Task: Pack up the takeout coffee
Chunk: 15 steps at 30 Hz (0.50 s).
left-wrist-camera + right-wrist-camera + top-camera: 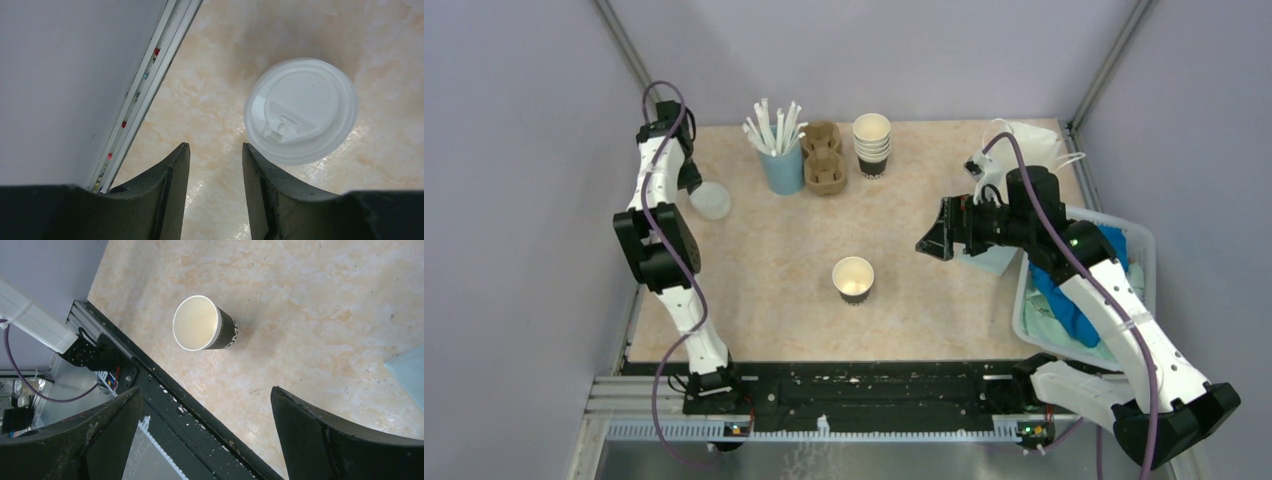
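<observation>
One dark brown paper cup with a cream inside stands upright and uncapped in the middle of the table; the right wrist view shows the cup too. A round white lid lies flat on the table at the far left, near the wall. My left gripper hovers just beside it. In the left wrist view the lid sits ahead and right of the left gripper, whose jaws stand apart with only table between them. My right gripper hangs wide open and empty to the right of the cup, seen as the right gripper.
At the back stand a light blue cup of white straws, a brown pulp cup carrier and a stack of paper cups. A clear bin with blue cloth sits at the right, a white bag behind it.
</observation>
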Motion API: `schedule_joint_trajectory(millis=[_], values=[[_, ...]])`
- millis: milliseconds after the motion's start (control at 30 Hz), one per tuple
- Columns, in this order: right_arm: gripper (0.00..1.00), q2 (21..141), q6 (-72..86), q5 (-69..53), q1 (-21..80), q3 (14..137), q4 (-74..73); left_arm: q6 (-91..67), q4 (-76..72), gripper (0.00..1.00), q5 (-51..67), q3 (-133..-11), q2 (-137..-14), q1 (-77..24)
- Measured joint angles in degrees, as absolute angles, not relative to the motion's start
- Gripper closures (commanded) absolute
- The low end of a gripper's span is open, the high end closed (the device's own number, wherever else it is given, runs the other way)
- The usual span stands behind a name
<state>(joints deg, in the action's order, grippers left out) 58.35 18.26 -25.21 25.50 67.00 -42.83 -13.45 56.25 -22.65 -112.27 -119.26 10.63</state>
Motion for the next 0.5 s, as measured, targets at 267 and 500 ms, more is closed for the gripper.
schedule_joint_trajectory(millis=[267,500], values=[[0.01,58.3,18.3,-25.4,25.8,67.0,-42.8,-13.6,57.1,0.57,-19.8,-112.6,-120.8,12.3],[0.01,58.3,18.3,-25.4,25.9,67.0,-42.8,-13.6,57.1,0.61,-17.2,-112.9,-123.0,12.2]])
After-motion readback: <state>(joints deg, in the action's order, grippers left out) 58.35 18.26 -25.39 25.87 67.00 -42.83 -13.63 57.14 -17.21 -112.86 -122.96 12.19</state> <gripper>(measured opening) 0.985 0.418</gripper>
